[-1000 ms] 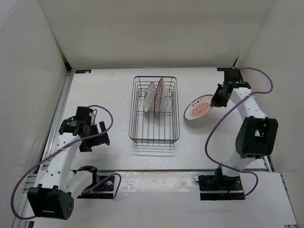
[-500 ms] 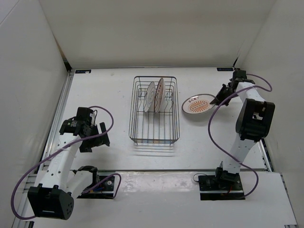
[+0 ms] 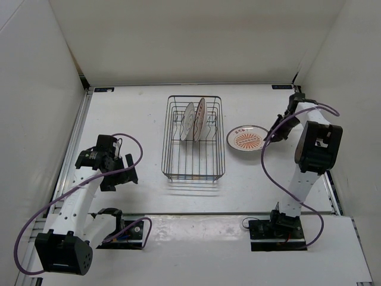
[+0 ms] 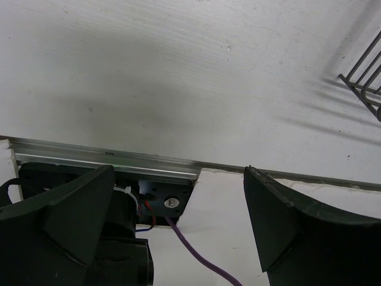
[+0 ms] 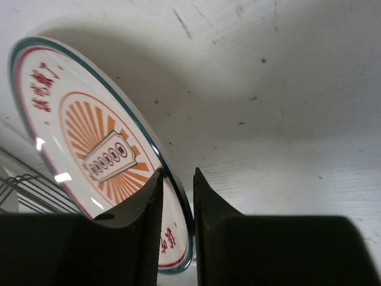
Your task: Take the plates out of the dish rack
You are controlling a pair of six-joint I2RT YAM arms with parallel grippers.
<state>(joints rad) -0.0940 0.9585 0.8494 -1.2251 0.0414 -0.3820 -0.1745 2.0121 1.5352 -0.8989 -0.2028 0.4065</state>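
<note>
The dish rack [image 3: 193,168] of dark wire stands mid-table. Two white plates stand upright in its back half, one [image 3: 188,121] with a faint grey motif and one [image 3: 200,117] beside it. The orange sunburst plate [image 3: 247,139] is tilted, its rim held up off the table, right of the rack. My right gripper [image 3: 271,131] is at its right edge. In the right wrist view its jaws [image 5: 177,173] straddle the rim of that plate [image 5: 101,155], narrowly apart. My left gripper [image 3: 122,170] is open and empty, well left of the rack; in the left wrist view [image 4: 178,171] nothing lies between its fingers.
White enclosure walls rise on the left, back and right. A metal rail [image 4: 149,159] runs along the table's near edge, with an arm base and purple cable [image 4: 190,250] below it. A corner of the rack [image 4: 366,83] shows in the left wrist view.
My right gripper has lowered the orange sunburst plate towards the table, still tilted, a little nearer the rack. The left arm has not moved.
</note>
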